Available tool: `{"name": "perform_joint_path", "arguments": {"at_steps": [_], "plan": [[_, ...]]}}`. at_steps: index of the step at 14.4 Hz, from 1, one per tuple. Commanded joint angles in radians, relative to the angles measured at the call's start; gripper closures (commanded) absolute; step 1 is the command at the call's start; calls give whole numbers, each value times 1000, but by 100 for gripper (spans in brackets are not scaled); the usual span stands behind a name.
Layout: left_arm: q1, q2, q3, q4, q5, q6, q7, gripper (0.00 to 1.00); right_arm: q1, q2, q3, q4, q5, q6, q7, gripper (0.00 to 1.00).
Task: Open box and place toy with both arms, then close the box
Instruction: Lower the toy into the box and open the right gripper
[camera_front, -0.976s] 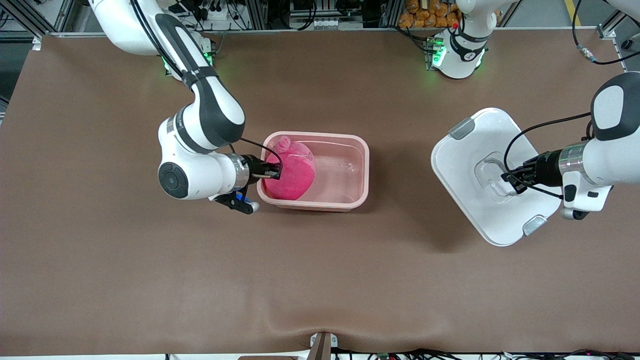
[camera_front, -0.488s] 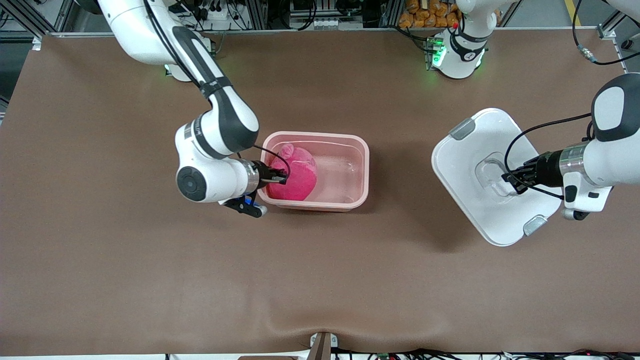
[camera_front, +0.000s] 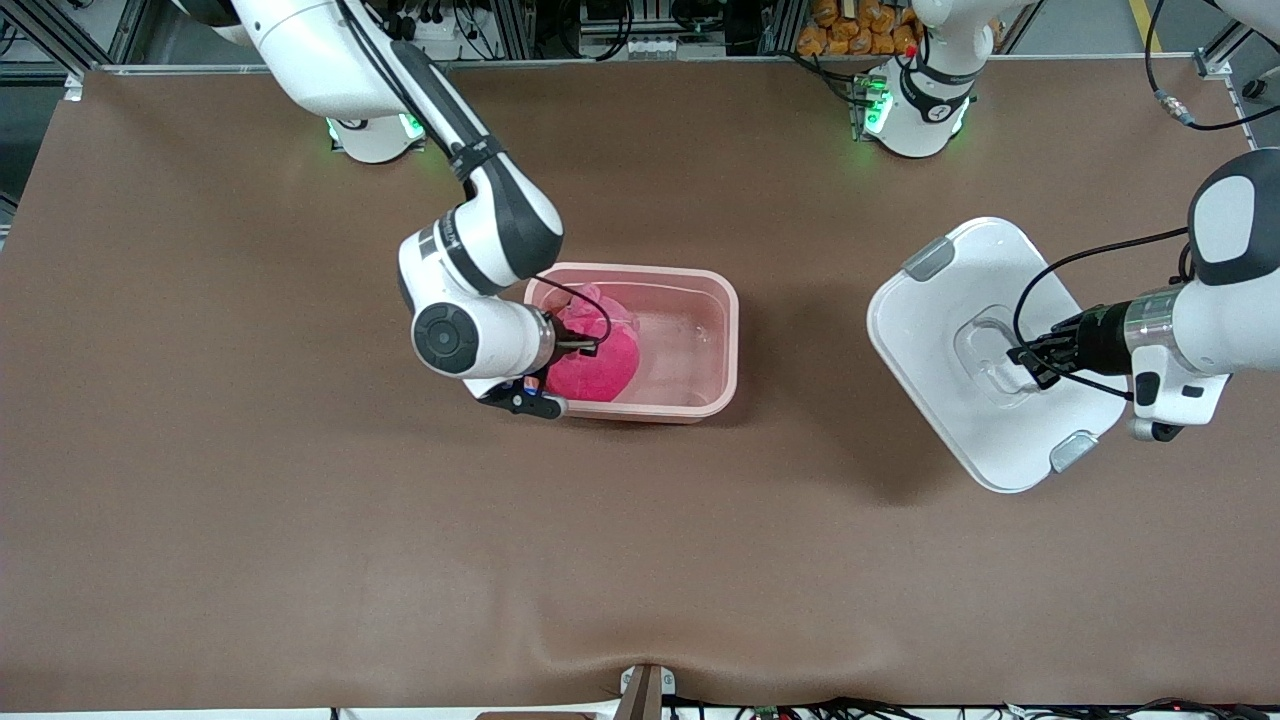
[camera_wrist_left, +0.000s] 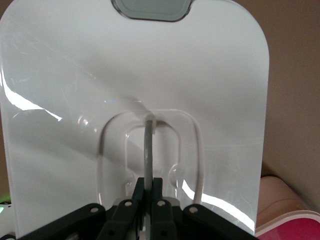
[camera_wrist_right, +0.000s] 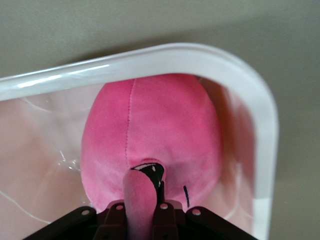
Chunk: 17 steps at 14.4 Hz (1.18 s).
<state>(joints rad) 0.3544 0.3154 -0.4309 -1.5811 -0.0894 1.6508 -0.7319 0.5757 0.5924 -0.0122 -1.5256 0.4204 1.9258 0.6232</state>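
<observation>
The box (camera_front: 735, 340) is an open pink tub in the middle of the table. The hot-pink toy (camera_front: 605, 365) is inside it, at the end toward the right arm. My right gripper (camera_front: 585, 347) is shut on a pink part that sticks out from the toy; the right wrist view shows the toy (camera_wrist_right: 150, 125) hanging from the gripper (camera_wrist_right: 145, 200) inside the tub rim (camera_wrist_right: 265, 130). The white lid (camera_front: 940, 310) is tilted above the table toward the left arm's end. My left gripper (camera_front: 1020, 362) is shut on its grey handle (camera_wrist_left: 148, 150), seen up close at the gripper (camera_wrist_left: 148, 187).
Grey clips (camera_front: 927, 259) (camera_front: 1071, 452) sit on two edges of the lid. A corner of the pink tub (camera_wrist_left: 285, 210) shows past the lid in the left wrist view. The brown table (camera_front: 300, 520) spreads wide around the box.
The right arm has swung in toward the box and carried the toy along inside the tub's end. The left arm and the lid have barely moved.
</observation>
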Motion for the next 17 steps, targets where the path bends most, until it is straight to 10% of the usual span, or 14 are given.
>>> {"name": "perform_joint_path", "arguments": {"at_steps": [1, 17], "plan": [[11, -4, -8, 3, 16, 3, 22, 100, 36, 18, -6, -5, -15, 51, 30, 100], [32, -4, -8, 0, 16, 3, 69, 100, 188, 110, -5, 4, 0, 410, 79, 100]]}}
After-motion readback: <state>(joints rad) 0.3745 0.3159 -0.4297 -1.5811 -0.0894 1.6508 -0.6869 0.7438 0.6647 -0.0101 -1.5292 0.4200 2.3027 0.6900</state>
